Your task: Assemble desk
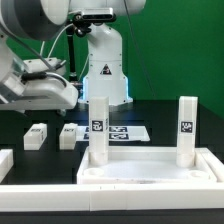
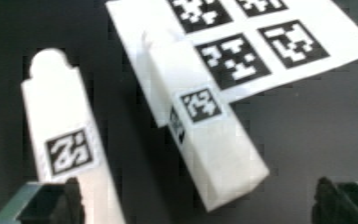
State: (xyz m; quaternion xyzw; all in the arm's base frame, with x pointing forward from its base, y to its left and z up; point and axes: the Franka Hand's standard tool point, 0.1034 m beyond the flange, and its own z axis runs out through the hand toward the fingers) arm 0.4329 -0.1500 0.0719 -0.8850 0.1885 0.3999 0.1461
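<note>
The white desk slab (image 1: 150,176) lies near the front with two white tagged leg posts standing on it, one at the exterior view's left (image 1: 98,130) and one at its right (image 1: 187,128). Two more leg posts lie loose on the black table (image 1: 36,136) (image 1: 70,133). In the wrist view they lie side by side, one (image 2: 66,140) close by one fingertip and the other (image 2: 202,115) between the fingers. My gripper (image 2: 197,205) is open and empty above them, with fingertips (image 2: 48,205) wide apart. In the exterior view the hand (image 1: 58,98) hangs above the loose posts.
The marker board (image 1: 125,131) lies behind the slab, and its near corner lies under one loose post in the wrist view (image 2: 247,40). Low white border rails run at the exterior view's left (image 1: 8,165) and along the front (image 1: 110,206). The robot base (image 1: 105,65) stands at the back.
</note>
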